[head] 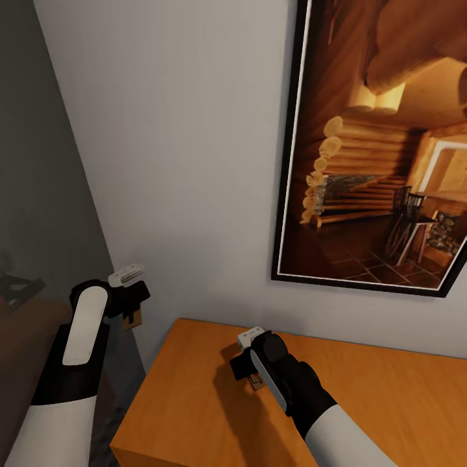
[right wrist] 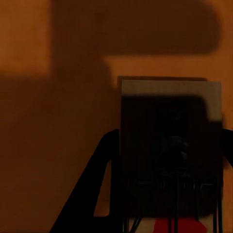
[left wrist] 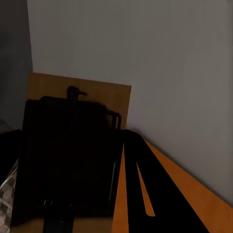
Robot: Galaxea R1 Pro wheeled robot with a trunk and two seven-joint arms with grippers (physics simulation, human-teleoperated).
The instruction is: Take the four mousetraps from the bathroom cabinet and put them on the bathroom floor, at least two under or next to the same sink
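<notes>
A black-framed picture (head: 379, 143), apparently a log-cabin interior, hangs on the white wall (head: 181, 149).

Your left arm is raised at the left of the head view, forearm pointing up and forward, with its end effector (head: 131, 305) closed on a mousetrap (head: 133, 317) and held in the air. Your right arm reaches forward from the lower right, wrist bent downward, with its end effector (head: 250, 375) closed on a second mousetrap (right wrist: 170, 145) and pointed down.
</notes>
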